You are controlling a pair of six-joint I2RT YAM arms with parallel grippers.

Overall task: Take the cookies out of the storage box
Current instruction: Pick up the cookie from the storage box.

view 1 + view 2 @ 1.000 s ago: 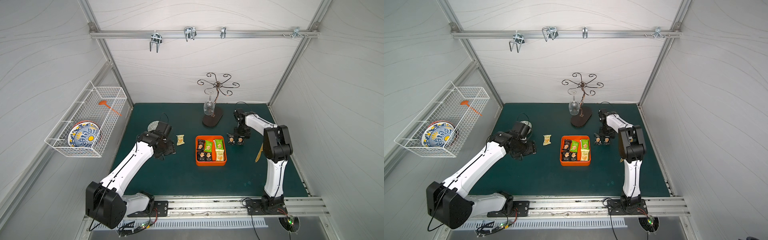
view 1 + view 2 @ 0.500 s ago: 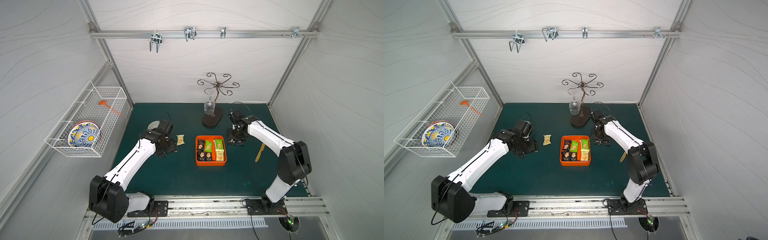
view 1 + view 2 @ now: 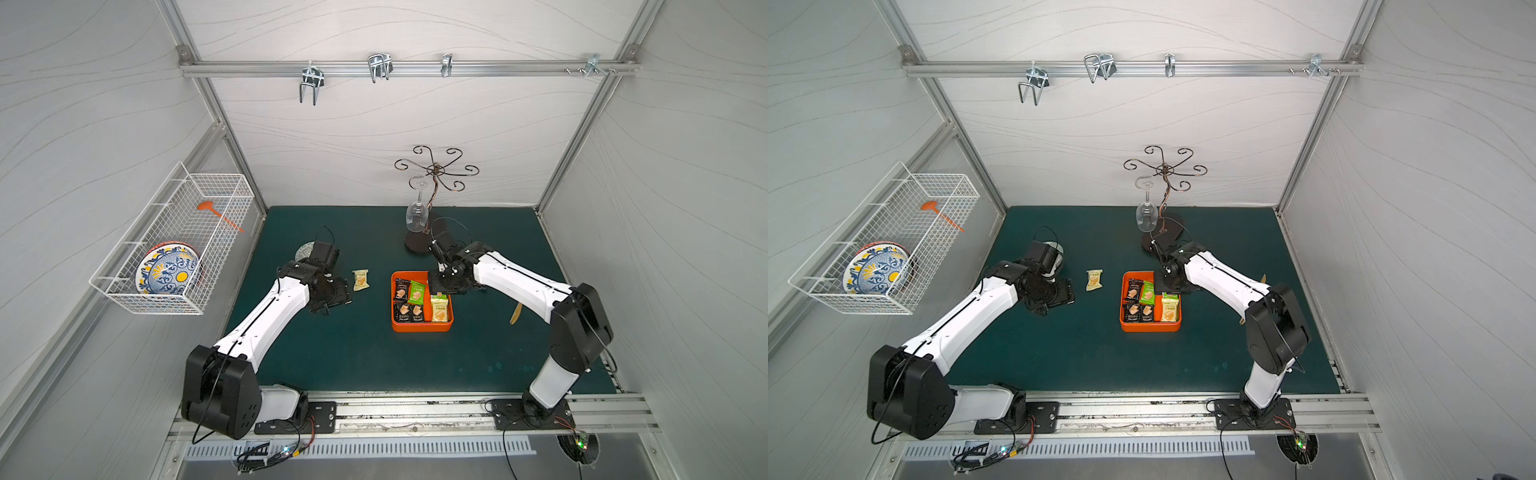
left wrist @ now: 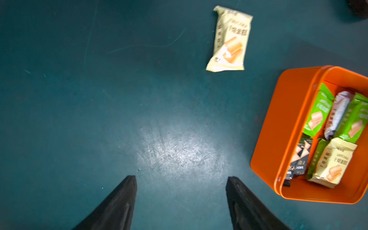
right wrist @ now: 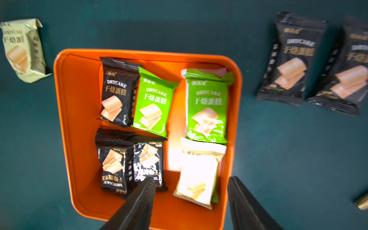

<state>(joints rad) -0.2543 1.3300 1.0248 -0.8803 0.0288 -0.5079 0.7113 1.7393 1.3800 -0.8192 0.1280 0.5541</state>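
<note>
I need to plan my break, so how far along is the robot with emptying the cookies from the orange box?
Done: on the mat lie one pale yellow packet and two black packets. In hand: nothing; the right gripper hovers open over the storage box, and the left gripper is open over bare mat. Left: at least six packets in the box.
</note>
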